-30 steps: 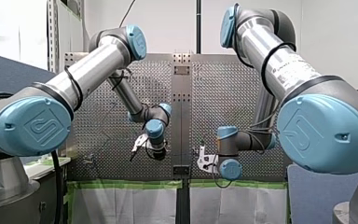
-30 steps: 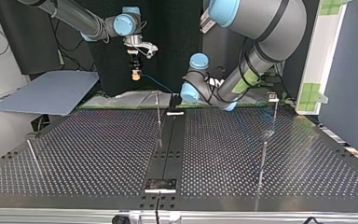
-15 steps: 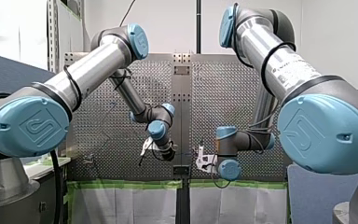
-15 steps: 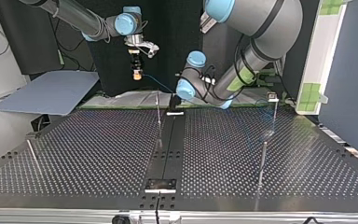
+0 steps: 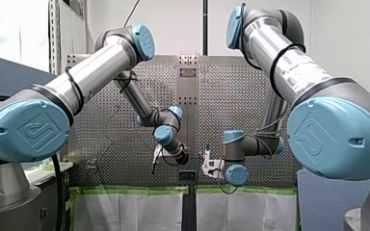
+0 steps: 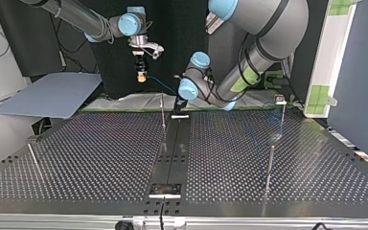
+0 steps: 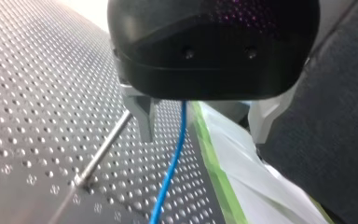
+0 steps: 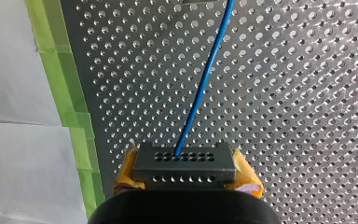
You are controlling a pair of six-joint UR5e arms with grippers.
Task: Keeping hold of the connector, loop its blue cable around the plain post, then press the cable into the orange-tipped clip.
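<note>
**While your right gripper (image 8: 184, 173) is pinching the connector (image 8: 184, 163), your left gripper (image 7: 204, 135) is straddling the blue cable (image 7: 173, 156)**

Because the connector must not slip, yellow pads (image 8: 126, 175) are clamping its ends, back from the plain post (image 7: 103, 145), drawing the cable straight. Your left gripper is hanging spread, the cable running between its fingers (image 7: 142, 116) just beside the post, probably for steering the loop.
</note>
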